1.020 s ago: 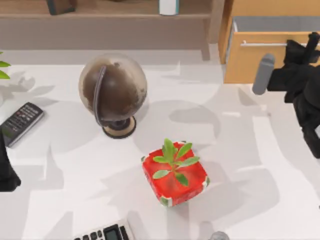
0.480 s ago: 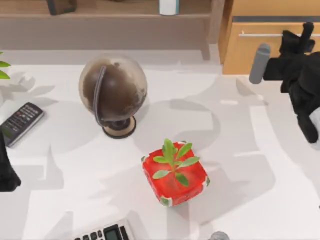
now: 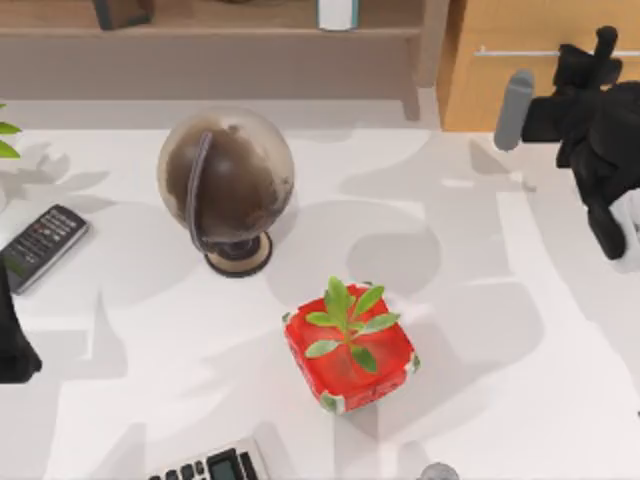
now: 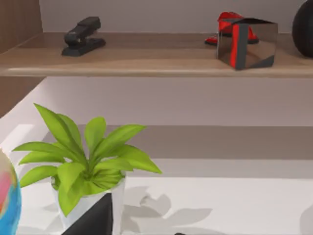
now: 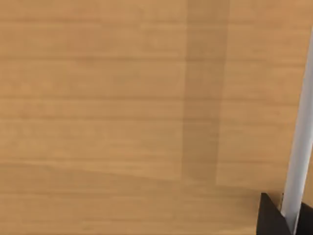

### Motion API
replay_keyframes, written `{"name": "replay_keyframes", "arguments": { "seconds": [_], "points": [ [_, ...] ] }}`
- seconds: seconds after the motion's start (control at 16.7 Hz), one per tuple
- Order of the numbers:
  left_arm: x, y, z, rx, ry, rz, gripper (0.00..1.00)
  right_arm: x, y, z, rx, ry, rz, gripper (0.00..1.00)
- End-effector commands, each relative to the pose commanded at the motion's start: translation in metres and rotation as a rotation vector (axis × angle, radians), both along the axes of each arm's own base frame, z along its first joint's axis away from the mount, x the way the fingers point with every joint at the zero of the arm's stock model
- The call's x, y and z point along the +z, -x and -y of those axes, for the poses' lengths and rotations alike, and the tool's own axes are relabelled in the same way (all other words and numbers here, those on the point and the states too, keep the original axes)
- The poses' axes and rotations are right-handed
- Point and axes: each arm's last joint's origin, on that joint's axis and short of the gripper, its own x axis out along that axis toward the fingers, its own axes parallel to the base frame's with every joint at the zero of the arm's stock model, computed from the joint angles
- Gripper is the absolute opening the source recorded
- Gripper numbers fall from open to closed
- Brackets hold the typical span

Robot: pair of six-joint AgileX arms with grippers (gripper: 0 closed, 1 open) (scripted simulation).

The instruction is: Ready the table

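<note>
The white table (image 3: 480, 330) spreads across the top view. At its back right stands the orange-tan drawer unit (image 3: 520, 90), its drawer front flush with the frame. My right gripper (image 3: 600, 50) is at the silver handle (image 3: 510, 52). In the right wrist view the handle (image 5: 299, 147) runs between two black fingertips (image 5: 269, 218) against the wood front (image 5: 122, 98), so the gripper is shut on it. My left arm (image 3: 10, 345) is parked at the table's left edge.
On the table are a dark globe (image 3: 225, 185), a red pot with a green plant (image 3: 350, 355), a remote (image 3: 42, 245) and a calculator (image 3: 210, 467). A wooden shelf (image 4: 146, 63) at the back holds a stapler (image 4: 83, 36) and a mirrored cube (image 4: 247, 41); a potted plant (image 4: 83, 161) stands below.
The right gripper has moved toward the back with the handle, and the open drawer has slid in until its front sits flush. The left arm has not moved.
</note>
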Motion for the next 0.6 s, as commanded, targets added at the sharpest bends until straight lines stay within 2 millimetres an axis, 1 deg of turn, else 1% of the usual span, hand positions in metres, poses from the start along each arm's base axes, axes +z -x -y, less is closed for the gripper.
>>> {"name": "replay_keyframes", "arguments": {
  "seconds": [0.06, 0.6],
  "points": [
    [0.0, 0.0, 0.0, 0.0, 0.0, 0.0, 1.0, 0.0, 0.0, 0.0, 0.0, 0.0, 0.0, 0.0],
    [0.0, 0.0, 0.0, 0.0, 0.0, 0.0, 1.0, 0.0, 0.0, 0.0, 0.0, 0.0, 0.0, 0.68]
  ]
}}
